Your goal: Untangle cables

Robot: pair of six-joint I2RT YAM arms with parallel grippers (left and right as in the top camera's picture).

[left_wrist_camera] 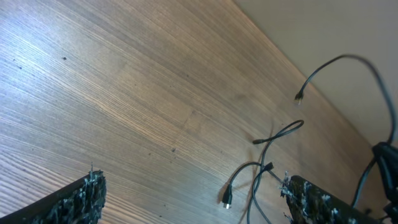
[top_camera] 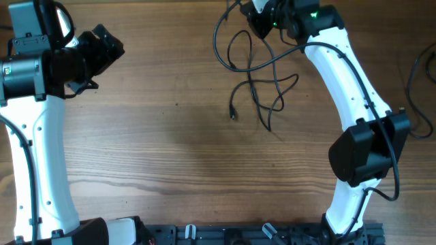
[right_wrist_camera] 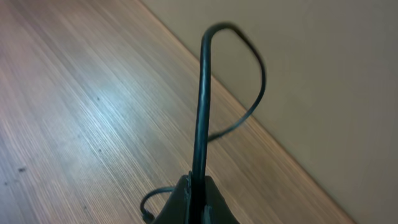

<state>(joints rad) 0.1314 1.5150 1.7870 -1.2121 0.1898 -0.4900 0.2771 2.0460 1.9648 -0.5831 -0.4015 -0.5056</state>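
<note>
Over the table (top_camera: 170, 150), right pincer (right_wrist_camera: 196, 200) clamps a cable (right_wrist_camera: 200, 93); left pincer (left_wrist_camera: 193, 190) gapes wide.

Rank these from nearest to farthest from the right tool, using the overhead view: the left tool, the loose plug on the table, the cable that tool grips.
1. Gripped cable: clamped in the right tool, top of view.
2. Loose plug: below it, near the centre.
3. Left tool: open, far over at the left.

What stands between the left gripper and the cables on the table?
Nothing visible. Only bare table lies between the open left gripper and the cables. The right gripper is shut on one of them at the far edge.
</note>
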